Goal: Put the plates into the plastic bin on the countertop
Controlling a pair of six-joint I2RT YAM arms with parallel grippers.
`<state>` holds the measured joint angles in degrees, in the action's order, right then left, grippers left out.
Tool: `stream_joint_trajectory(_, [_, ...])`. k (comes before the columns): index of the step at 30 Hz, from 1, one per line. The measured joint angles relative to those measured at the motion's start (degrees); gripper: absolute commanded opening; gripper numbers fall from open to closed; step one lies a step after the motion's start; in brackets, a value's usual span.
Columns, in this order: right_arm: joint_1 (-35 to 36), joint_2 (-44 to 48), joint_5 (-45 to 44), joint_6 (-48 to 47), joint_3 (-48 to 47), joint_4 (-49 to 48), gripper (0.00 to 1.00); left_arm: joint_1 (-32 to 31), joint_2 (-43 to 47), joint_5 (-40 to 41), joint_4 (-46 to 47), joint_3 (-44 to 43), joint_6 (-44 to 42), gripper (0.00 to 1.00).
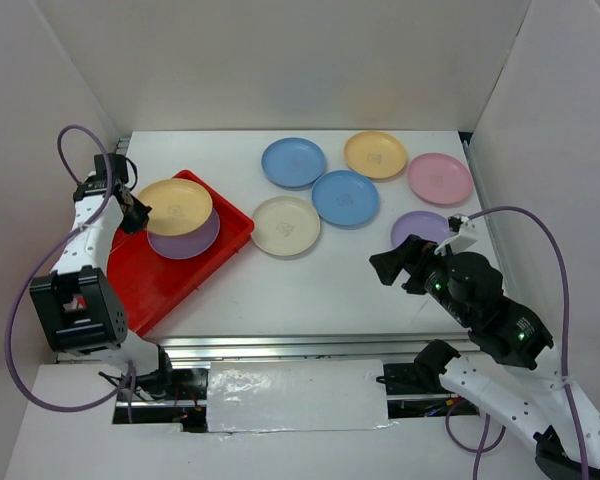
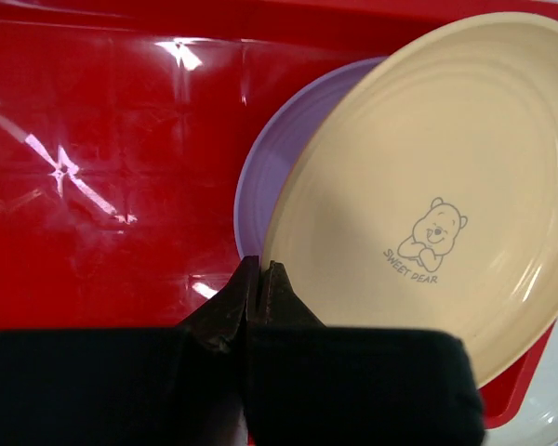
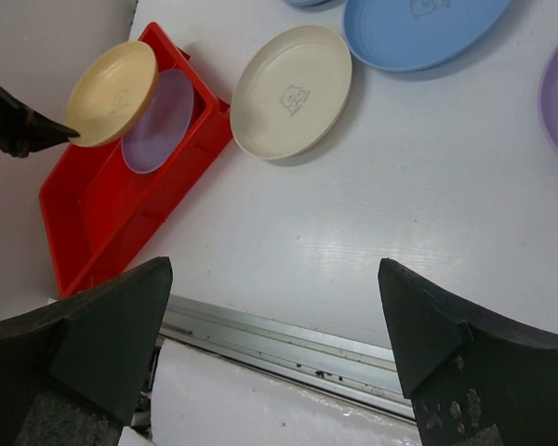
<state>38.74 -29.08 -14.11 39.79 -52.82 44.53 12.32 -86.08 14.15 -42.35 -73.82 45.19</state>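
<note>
My left gripper (image 1: 138, 212) (image 2: 260, 269) is shut on the near rim of a yellow-orange plate (image 1: 175, 207) (image 2: 428, 186). That plate hangs tilted over a purple plate (image 1: 190, 240) (image 2: 270, 158) lying in the red plastic bin (image 1: 155, 285) (image 2: 102, 167). On the white countertop (image 1: 310, 285) lie a cream plate (image 1: 286, 226) (image 3: 293, 88), two blue plates (image 1: 293, 162) (image 1: 345, 198), another yellow-orange plate (image 1: 375, 154), a pink plate (image 1: 439, 178) and a second purple plate (image 1: 420, 230). My right gripper (image 1: 395, 262) (image 3: 274, 279) is open and empty, hovering over the front right of the countertop.
White walls (image 1: 20, 120) close in the countertop on the left, back and right. A metal rail (image 1: 280, 345) (image 3: 288, 339) runs along the front edge. The bin sits angled at the left, close to the left wall.
</note>
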Motion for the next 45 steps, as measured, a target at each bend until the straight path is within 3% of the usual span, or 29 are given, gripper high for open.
stream_joint_trajectory(4, [0.00, -0.07, 0.07, -0.26, 0.66, -0.79, 1.00, 1.11, -3.41, -4.00, 0.31, 0.00, -1.51, 0.02])
stream_joint_trajectory(7, [0.00, -0.66, 0.50, -0.31, 0.81, -0.90, 1.00, 1.25, -3.52, -4.81, 0.50, 0.00, -1.70, 0.21])
stream_joint_trajectory(10, [0.00, -1.09, 1.07, -0.42, 0.81, -0.90, 1.00, 1.36, -3.48, -5.11, 0.55, 0.00, -2.14, 0.71])
stream_joint_trajectory(11, [0.00, -1.11, 1.18, -0.48, 0.81, -0.87, 1.00, 1.36, -3.32, -5.11, 0.52, 0.00, -1.68, 0.99])
stream_joint_trajectory(17, [0.00, -1.09, 1.16, -0.68, 0.83, -0.94, 1.00, -2.14, 2.40, -3.15, 0.28, 0.13, -1.81, 0.99])
stream_joint_trajectory(23, [-0.07, -5.55, 1.05, 0.37, 4.61, -7.04, 1.00, -23.30, 15.69, -0.11, 0.81, 2.54, -3.02, 0.99])
stream_joint_trajectory(27, [-1.51, -23.91, 0.90, 2.38, 4.76, -15.02, 1.00, -34.27, 21.94, 1.27, -1.60, 4.72, -3.19, 0.99])
stream_joint_trajectory(30, [-3.02, -44.48, 0.57, 4.28, -0.50, -18.80, 0.98, -38.66, 23.08, 3.34, -3.93, 4.70, -3.21, 0.99])
stream_joint_trajectory(33, [-4.20, -59.08, 0.07, 5.68, -6.84, -20.52, 0.96, -42.12, 24.39, 5.07, -6.43, 4.76, -3.39, 0.99])
stream_joint_trajectory(41, [-6.86, -78.88, -0.46, 7.80, -22.75, -21.22, 0.90, -43.43, 31.36, 6.71, -8.72, 6.84, -4.94, 0.99])
stream_joint_trajectory(45, [-7.87, -84.06, -1.07, 8.39, -27.56, -19.58, 0.74, -43.43, 31.89, 7.21, -9.42, 8.15, -5.97, 0.99])
